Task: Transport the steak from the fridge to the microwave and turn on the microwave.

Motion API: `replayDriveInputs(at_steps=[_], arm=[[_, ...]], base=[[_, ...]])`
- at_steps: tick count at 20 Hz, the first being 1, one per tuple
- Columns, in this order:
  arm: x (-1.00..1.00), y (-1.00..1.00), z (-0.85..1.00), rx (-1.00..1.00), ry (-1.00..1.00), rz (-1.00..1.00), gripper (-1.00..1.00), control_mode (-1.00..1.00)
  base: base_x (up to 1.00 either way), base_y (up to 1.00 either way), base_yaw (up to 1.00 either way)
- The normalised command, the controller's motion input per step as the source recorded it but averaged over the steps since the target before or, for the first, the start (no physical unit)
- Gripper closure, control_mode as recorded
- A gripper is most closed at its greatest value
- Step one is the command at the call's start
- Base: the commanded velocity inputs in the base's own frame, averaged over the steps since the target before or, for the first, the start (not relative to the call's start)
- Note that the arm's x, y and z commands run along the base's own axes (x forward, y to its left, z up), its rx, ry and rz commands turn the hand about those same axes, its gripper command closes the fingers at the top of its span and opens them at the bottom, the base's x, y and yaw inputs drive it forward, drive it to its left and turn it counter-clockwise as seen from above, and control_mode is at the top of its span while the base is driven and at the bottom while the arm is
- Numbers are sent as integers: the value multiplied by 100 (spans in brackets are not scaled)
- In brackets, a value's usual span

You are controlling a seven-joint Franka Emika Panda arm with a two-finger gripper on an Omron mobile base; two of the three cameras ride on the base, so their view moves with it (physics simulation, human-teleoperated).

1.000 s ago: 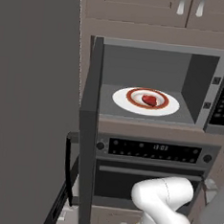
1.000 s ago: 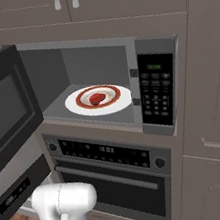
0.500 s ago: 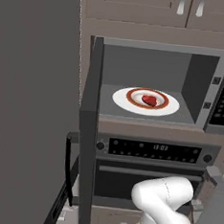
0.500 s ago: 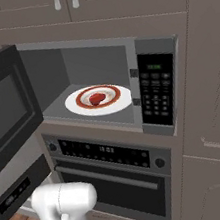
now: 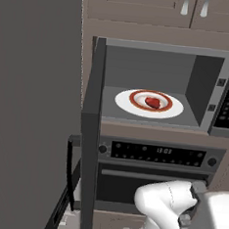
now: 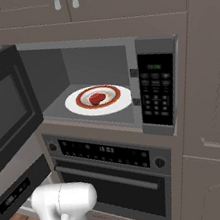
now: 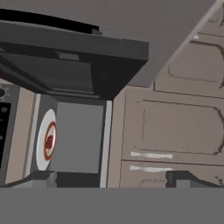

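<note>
microwave [image 6: 143, 83]: door swung open
steak [image 6: 97, 98]: inside the microwave — on the plate [image 6: 75, 104]
tool [image 7: 109, 177]: jaws wide, apparently empty — facing the microwave

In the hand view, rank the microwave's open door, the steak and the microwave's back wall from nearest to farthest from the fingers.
1. Microwave door, swung out toward the fingers.
2. Steak, on the plate inside.
3. Back wall, behind the steak.

White arm [image 5: 167, 209] folded low in the near foreground, gripper [image 7: 111, 179] empty, jaws spread wide.
</note>
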Motion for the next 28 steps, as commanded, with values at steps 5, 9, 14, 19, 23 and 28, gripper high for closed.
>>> replayDriveInputs(at_steps=[5, 9, 14, 19, 23, 28], arm=[[0, 20, -21, 0, 0, -3, -100, -100], [0, 25, -16, 0, 0, -2, -100, -100], [0, 25, -16, 0, 0, -2, -100, -100], [7, 22, -21, 0, -1, -2, -100, -100], [15, 22, -22, 0, 0, -3, -100, -100], [25, 28, -21, 0, 0, -5, -100, -100]], base=[[0, 0, 0], [0, 0, 0], [0, 0, 0], [0, 0, 0], [0, 0, 0], [0, 0, 0]])
